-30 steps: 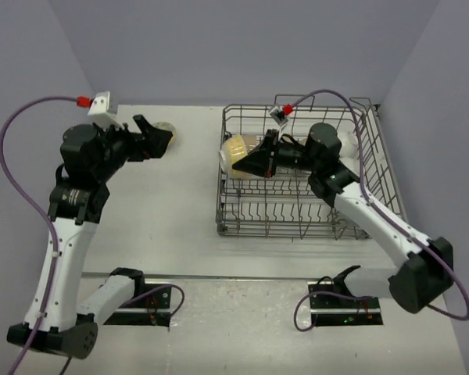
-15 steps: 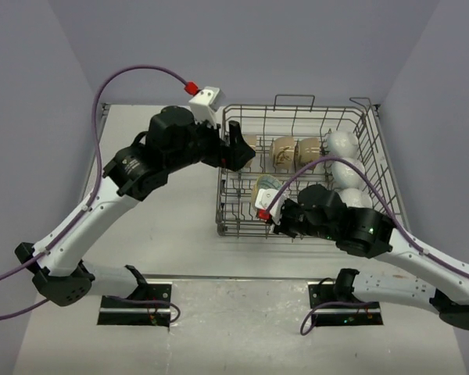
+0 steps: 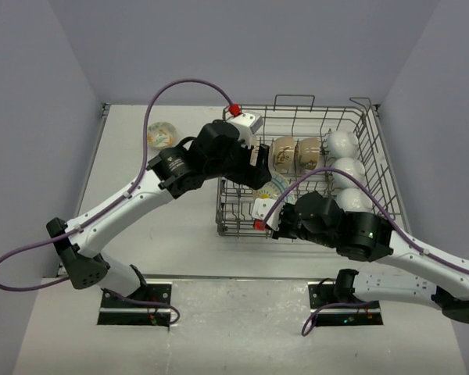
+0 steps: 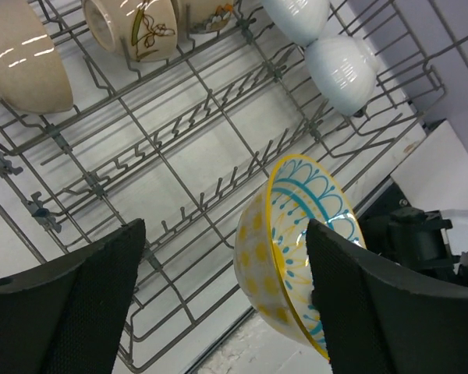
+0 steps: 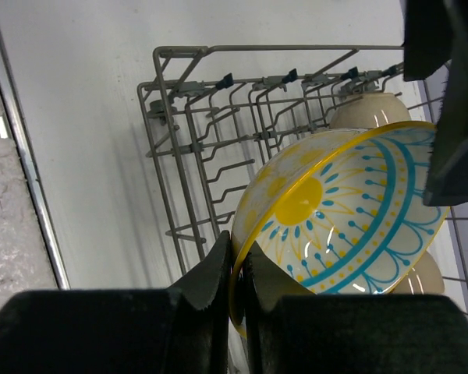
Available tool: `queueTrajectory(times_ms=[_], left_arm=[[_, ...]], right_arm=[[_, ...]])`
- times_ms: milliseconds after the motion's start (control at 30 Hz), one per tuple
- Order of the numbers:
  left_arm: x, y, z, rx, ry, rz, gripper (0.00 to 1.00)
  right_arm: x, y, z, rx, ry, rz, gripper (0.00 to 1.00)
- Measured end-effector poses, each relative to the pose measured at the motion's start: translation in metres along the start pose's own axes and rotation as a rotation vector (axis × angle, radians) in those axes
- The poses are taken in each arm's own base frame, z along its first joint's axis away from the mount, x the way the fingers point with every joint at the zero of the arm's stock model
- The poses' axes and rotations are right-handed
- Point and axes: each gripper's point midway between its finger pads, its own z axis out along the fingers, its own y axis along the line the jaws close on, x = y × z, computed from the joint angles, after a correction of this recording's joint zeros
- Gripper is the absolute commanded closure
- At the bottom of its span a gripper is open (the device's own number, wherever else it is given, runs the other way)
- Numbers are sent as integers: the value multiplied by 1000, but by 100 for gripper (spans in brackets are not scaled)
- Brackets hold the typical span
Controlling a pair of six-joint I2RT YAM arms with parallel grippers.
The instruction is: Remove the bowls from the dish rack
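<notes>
The grey wire dish rack (image 3: 297,233) stands at the right of the table. My right gripper (image 5: 238,265) is shut on the rim of a patterned bowl (image 5: 343,226) with a yellow and blue inside, held tilted over the rack's front left part (image 3: 273,186). My left gripper (image 4: 226,234) is open over the rack, its jaws either side of that same bowl (image 4: 296,249), the right finger (image 4: 390,304) close against its rim. Three tan bowls (image 3: 284,154) and three white bowls (image 3: 348,170) sit in the rack's back and right rows. A second patterned bowl (image 3: 162,134) sits on the table, far left.
Upright tines (image 4: 218,132) cover the rack floor under the held bowl. The rack's looped handles (image 3: 295,99) rise at the back. The left arm (image 3: 141,195) crosses the table towards the rack's left wall. Purple walls close in on three sides.
My left arm has swung from the table's far left to over the rack, its open jaws now round the patterned bowl. My right arm has drawn back to the rack's front, still holding that bowl.
</notes>
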Motion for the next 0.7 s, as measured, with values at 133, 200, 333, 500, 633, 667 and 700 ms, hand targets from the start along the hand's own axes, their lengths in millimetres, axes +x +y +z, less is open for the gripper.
queueTrajectory(times_ms=[133,200,333,500,633,667,700], left_arm=[[13,0,7,-15,40,22,47],[15,0,10,-27,42,32,68],[20,1,14,-60,48,51,66],[23,11,25,-139,66,68,59],[30,16,35,-195,86,90,69],[32,16,36,-204,92,95,70],[34,15,37,-205,97,100,70]], right_arm=[[3,-7,1,41,23,-6,100],[5,-8,3,50,36,-14,100],[7,-8,8,58,62,-24,100],[16,-11,12,88,119,-29,100],[22,-12,13,103,159,-32,100],[22,-12,13,104,160,-34,100],[21,-12,13,106,156,-34,100]])
